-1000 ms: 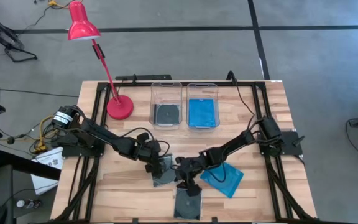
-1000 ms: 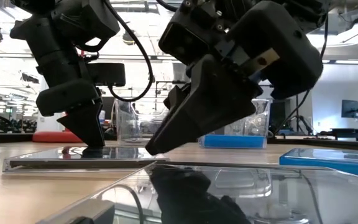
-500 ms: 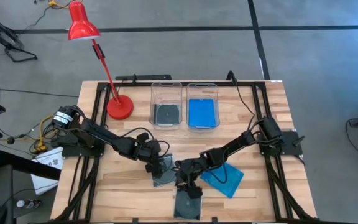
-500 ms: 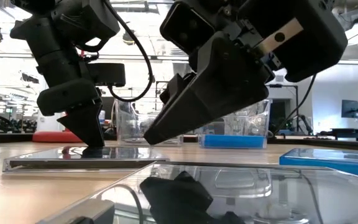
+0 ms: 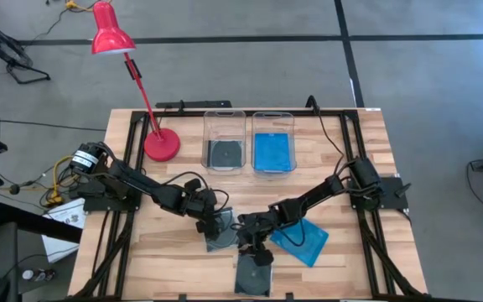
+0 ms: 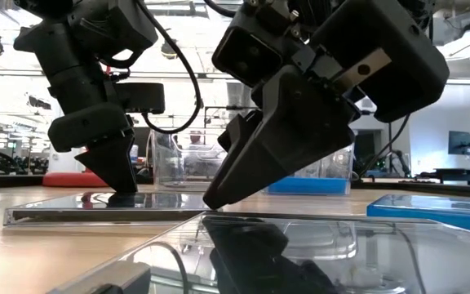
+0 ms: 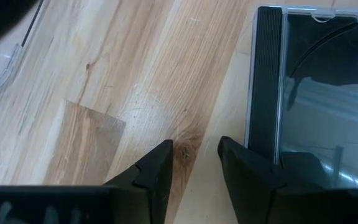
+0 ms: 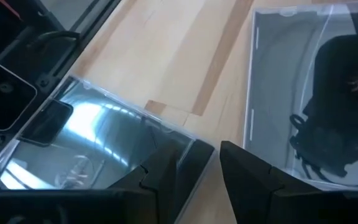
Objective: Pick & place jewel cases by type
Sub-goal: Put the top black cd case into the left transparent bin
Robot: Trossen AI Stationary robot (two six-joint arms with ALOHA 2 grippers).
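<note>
Two clear grey jewel cases lie flat near the table's near edge: one (image 5: 222, 233) (image 6: 72, 214) (image 7: 322, 81) under my left arm, one (image 5: 254, 275) (image 6: 300, 245) (image 8: 291, 93) nearer the edge. A blue case (image 5: 307, 242) (image 6: 439, 211) lies to their right. My left gripper (image 5: 205, 225) (image 6: 122, 186) (image 7: 194, 162) is narrowly open and points down beside the first case's dark spine. My right gripper (image 5: 254, 241) (image 6: 212, 200) (image 8: 197, 165), also narrowly open, slants down over bare wood between the two clear cases. My left gripper has one finger (image 7: 244, 165) right beside the dark spine (image 7: 266, 124) of the clear case, coming from above; I cannot tell whether it touches. My right gripper has one finger (image 8: 163, 168) close by the corner (image 8: 191, 148) of that case; touch cannot be told.
Two clear bins stand at the far middle: the left one (image 5: 225, 126) holds a dark disc case, the right one (image 5: 273, 126) a blue case. A red desk lamp (image 5: 162, 144) stands left of the bins. Black frame rails run along the table's sides.
My right gripper rose and tipped up a little, then came back down, so its fingertips are again low over the wood by the near clear case. The cases have stayed where they were.
</note>
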